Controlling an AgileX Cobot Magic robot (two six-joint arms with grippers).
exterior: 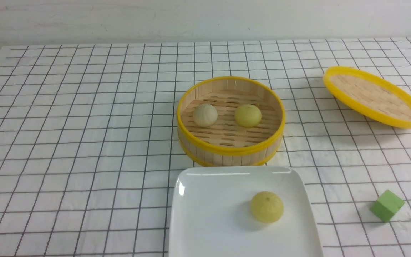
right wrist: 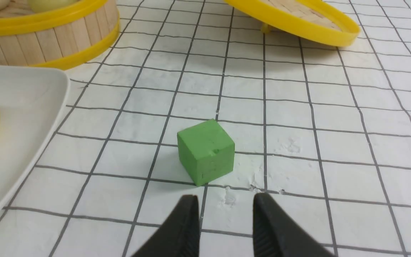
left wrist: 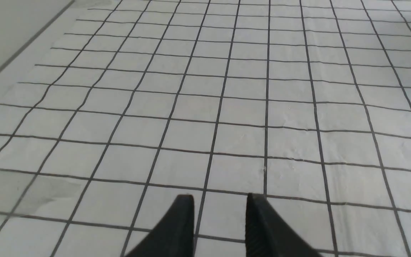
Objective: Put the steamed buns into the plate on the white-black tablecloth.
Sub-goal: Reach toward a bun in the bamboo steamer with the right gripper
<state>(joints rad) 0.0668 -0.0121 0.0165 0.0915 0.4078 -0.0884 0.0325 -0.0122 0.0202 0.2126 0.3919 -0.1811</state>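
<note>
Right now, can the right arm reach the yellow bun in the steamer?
Probably yes: the lid lies aside, so the yellow bun sits uncovered in the steamer, and the right gripper is empty. Only the green cube sits before it.

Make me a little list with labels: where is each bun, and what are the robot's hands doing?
done: yellow-green bun on the white plate
waiting: beige bun and second yellow-green bun, inside the steamer
lid: off, on the tablecloth, right of the steamer
green cube: right of the plate
left gripper: open, empty, over bare tablecloth
right gripper: open, empty, facing the green cube
</note>
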